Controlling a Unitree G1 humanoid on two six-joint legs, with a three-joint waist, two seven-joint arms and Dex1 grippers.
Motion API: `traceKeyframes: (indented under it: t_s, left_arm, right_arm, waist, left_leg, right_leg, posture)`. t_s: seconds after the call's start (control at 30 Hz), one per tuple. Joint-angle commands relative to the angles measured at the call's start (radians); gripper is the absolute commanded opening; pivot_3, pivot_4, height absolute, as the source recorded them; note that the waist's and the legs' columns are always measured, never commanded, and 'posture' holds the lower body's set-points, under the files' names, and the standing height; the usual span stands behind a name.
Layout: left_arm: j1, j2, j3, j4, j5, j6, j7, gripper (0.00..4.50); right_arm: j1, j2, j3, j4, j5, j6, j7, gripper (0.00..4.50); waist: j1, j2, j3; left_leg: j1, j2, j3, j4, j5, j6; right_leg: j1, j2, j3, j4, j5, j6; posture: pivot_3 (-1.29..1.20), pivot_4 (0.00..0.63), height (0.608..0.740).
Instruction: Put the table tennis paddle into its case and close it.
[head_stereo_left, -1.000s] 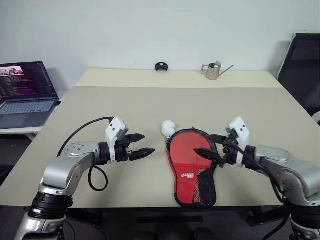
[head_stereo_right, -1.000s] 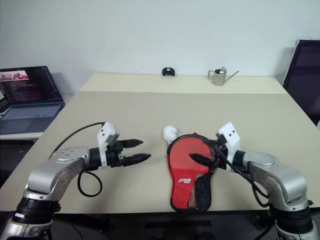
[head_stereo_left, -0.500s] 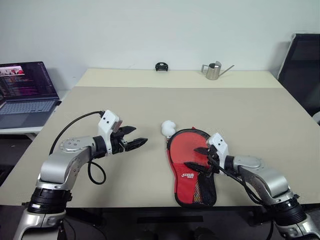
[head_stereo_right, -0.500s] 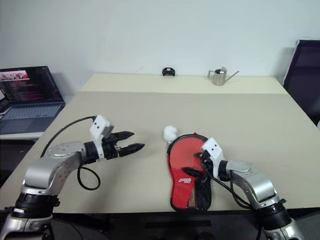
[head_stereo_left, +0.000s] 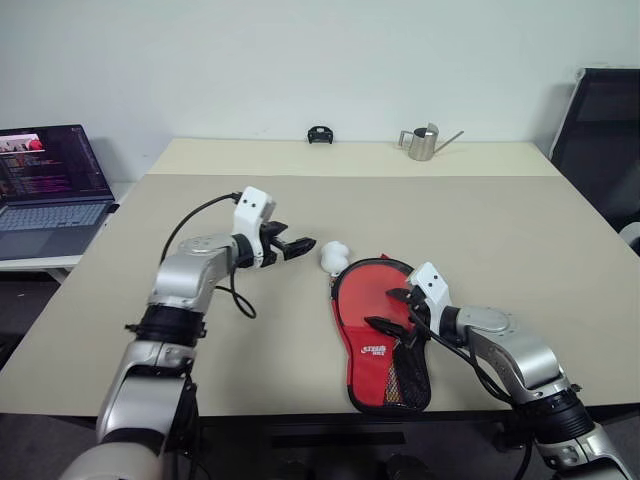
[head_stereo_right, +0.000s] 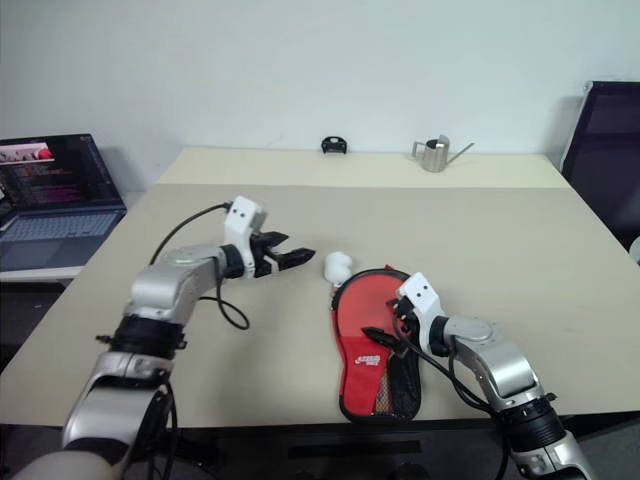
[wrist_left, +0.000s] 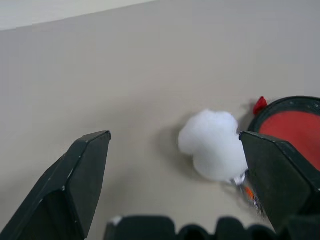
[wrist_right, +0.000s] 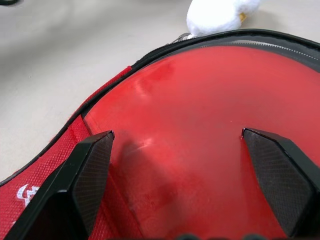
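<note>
The case (head_stereo_left: 378, 345) lies near the table's front edge, red side up, with a white logo and a black mesh pocket. Inside its black zip rim shows the paddle's smooth red face (wrist_right: 200, 110); the handle is hidden. My right gripper (head_stereo_left: 382, 308) hovers open just over that face, both fingertips above it. Left of the case's top, my left gripper (head_stereo_left: 303, 246) is open and points at a white fluffy ball (wrist_left: 212, 142). The ball rests against the case's rim, and nothing is between that gripper's fingers.
A laptop (head_stereo_left: 50, 190) stands on a side table at the left. A metal watering can (head_stereo_left: 425, 142) and a small black object (head_stereo_left: 321, 134) sit at the table's far edge. A black chair (head_stereo_left: 600, 140) is at the right.
My left gripper has reached forward and right, up to the white ball. My right gripper came down over the case early in the second and has since stayed put.
</note>
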Motion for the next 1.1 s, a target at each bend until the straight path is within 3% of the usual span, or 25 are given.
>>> traceKeyframes:
  t_s: [0.03,0.37,0.77,0.87,1.1]
  left_arm:
    - [-0.098,-0.049,-0.022,0.160,0.044,-0.085,-0.052,4.49]
    - [-0.271,-0.165,-0.048,0.625,0.189,-0.282,-0.088,4.49]
    - [-0.283,-0.268,-0.033,0.757,0.277,-0.355,-0.084,4.49]
    - [-0.279,-0.288,-0.024,0.759,0.283,-0.356,-0.094,3.88]
    - [-0.267,-0.304,-0.005,0.756,0.289,-0.352,-0.126,1.23]
  right_arm:
    - [0.003,0.013,0.009,0.019,-0.011,0.012,-0.007,4.50]
    - [0.026,0.044,-0.002,-0.015,-0.007,0.031,-0.040,4.50]
    - [0.040,0.081,-0.009,-0.029,-0.008,0.035,-0.080,4.50]
    - [0.046,0.090,-0.010,-0.035,-0.008,0.035,-0.093,4.50]
    - [0.053,0.098,-0.011,-0.040,-0.023,0.017,-0.120,4.50]
  waist:
    - [0.000,0.000,0.000]
    - [-0.003,0.000,0.000]
    - [0.001,-0.003,-0.003]
    - [0.003,-0.004,-0.004]
    - [0.006,-0.004,-0.004]
  left_leg:
    - [0.000,0.000,0.000,0.000,0.000,0.000]
    - [0.000,0.000,0.001,0.000,0.000,0.000]
    - [0.000,0.000,0.000,0.000,0.000,0.000]
    - [0.000,0.000,0.000,0.000,0.000,0.000]
    - [0.000,0.000,0.000,0.000,0.000,0.000]
  right_leg:
    - [0.000,0.000,0.000,0.000,0.000,0.000]
    - [-0.001,0.002,-0.001,0.000,0.000,0.000]
    - [0.000,0.002,-0.001,0.000,0.000,0.000]
    - [0.000,0.001,-0.001,0.000,0.000,0.000]
    - [0.000,0.002,-0.002,0.000,0.000,0.000]
  posture:
    - [0.00,0.150,0.740]
    - [0.00,0.150,0.740]
    - [0.00,0.150,0.740]
    - [0.00,0.150,0.740]
    - [0.00,0.150,0.740]
